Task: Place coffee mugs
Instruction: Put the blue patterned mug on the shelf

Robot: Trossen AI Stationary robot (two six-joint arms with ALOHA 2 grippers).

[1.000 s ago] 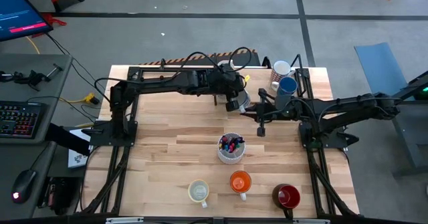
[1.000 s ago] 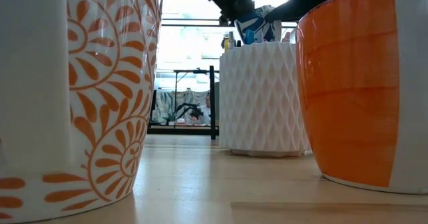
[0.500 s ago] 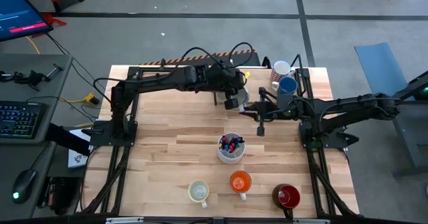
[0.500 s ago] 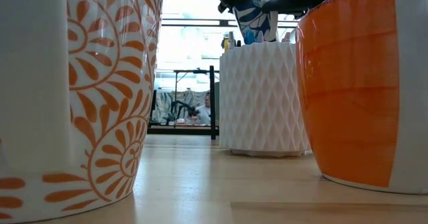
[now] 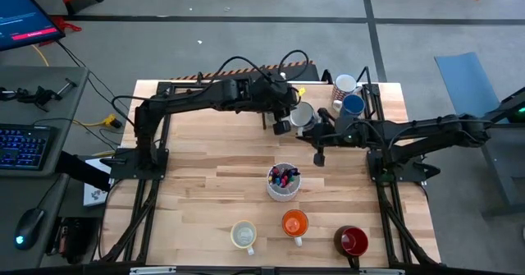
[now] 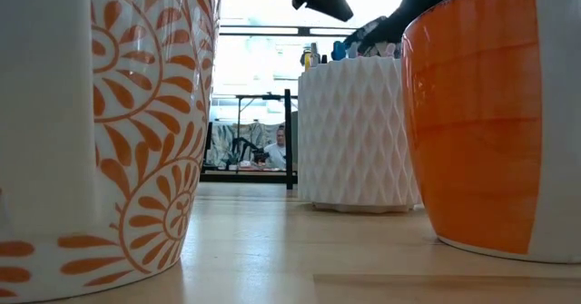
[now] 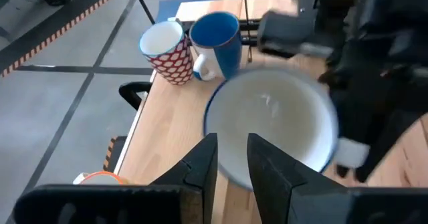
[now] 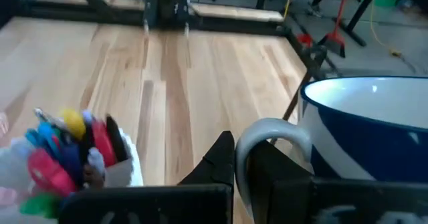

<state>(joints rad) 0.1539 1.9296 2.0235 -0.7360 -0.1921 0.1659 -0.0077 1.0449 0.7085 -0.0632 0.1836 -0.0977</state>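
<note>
A grey-white mug with a blue band (image 5: 302, 113) hangs in the air over the table's far middle, between both arms. My left gripper (image 5: 284, 124) comes from the left and is part open just above it, holding nothing. My right gripper (image 5: 317, 130) comes from the right and is shut on its handle. In the left wrist view the mug (image 7: 274, 124) shows its open mouth. In the right wrist view its wall (image 8: 374, 130) is blue and white. Red-dotted (image 5: 345, 84) and blue (image 5: 353, 104) mugs stand on their bases at the far right. Cream (image 5: 244, 236), orange (image 5: 294, 223) and dark red (image 5: 353, 241) mugs stand along the near edge. My left gripper (image 7: 232, 167) has let go of the mug, with its two fingers above the rim. The mug is lifted clear of the table. My right gripper (image 8: 244, 167) pinches the mug's looped handle (image 8: 264, 127) between its two fingers, coming level from the table's right side. The mug's body sits beyond the fingers, clear of the table.
A white ribbed pen cup (image 5: 283, 181) stands just nearer than the arms, mid-table. In the low view an orange-patterned mug (image 6: 109, 122), the pen cup (image 6: 354, 132) and the orange mug (image 6: 490, 113) fill the foreground. Bare wood lies left of centre (image 5: 205, 168).
The mug has tipped in my right gripper and shows less in the low view, where it showed above the pen cup. My left gripper has moved up and slightly toward the far edge without it. In the high view the mug's mouth now shows more fully.
</note>
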